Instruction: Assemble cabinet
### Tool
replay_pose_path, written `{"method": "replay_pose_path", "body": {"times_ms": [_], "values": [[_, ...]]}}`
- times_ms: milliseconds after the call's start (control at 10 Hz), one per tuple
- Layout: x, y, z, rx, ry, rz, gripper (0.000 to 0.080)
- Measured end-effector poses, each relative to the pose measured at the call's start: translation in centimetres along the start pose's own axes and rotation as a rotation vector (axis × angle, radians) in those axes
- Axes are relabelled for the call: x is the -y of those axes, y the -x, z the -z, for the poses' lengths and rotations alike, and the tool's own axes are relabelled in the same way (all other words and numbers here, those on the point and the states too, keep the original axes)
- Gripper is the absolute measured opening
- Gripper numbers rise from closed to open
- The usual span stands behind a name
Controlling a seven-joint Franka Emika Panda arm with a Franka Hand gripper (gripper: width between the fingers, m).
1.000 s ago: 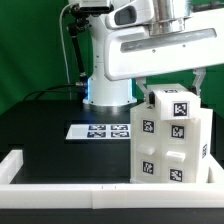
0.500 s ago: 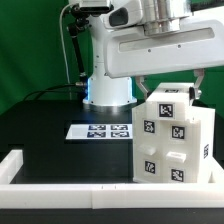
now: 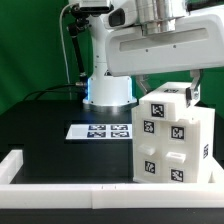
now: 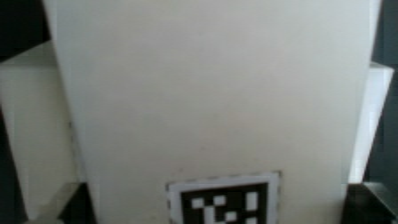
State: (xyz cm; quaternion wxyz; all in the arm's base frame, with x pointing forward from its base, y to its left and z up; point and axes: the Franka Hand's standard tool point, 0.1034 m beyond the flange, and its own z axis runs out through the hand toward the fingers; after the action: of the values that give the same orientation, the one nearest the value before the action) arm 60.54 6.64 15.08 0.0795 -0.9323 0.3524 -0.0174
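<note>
The cabinet (image 3: 172, 145), a large white box with black-and-white tags, stands at the exterior view's right. A white tagged top block (image 3: 165, 103) sits tilted on it. My gripper (image 3: 170, 88) is right above, with one finger down each side of this block. In the wrist view the block (image 4: 214, 90) fills the picture, the cabinet's white sides (image 4: 32, 130) show past it, and the dark fingertips (image 4: 64, 205) sit against its two edges. The gripper (image 4: 217, 205) looks shut on the block.
The marker board (image 3: 100, 131) lies flat on the black table, to the exterior view's left of the cabinet. Long white border rails (image 3: 60, 193) run along the front and left edges. The robot's base (image 3: 108, 90) stands behind.
The top block's tag has shifted toward the exterior view's left and the block now sits more tilted. The gripper has turned a good way with it. The cabinet body has barely moved.
</note>
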Motion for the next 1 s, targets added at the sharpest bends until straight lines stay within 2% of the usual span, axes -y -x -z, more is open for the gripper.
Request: {"method": "replay_pose_path", "body": {"times_ms": [600, 1000], "values": [[0.18, 0.96, 0.07, -0.003, -0.009, -0.589, 0.056], [0.29, 0.92, 0.17, 0.019, -0.024, -0.852, 0.056]]}}
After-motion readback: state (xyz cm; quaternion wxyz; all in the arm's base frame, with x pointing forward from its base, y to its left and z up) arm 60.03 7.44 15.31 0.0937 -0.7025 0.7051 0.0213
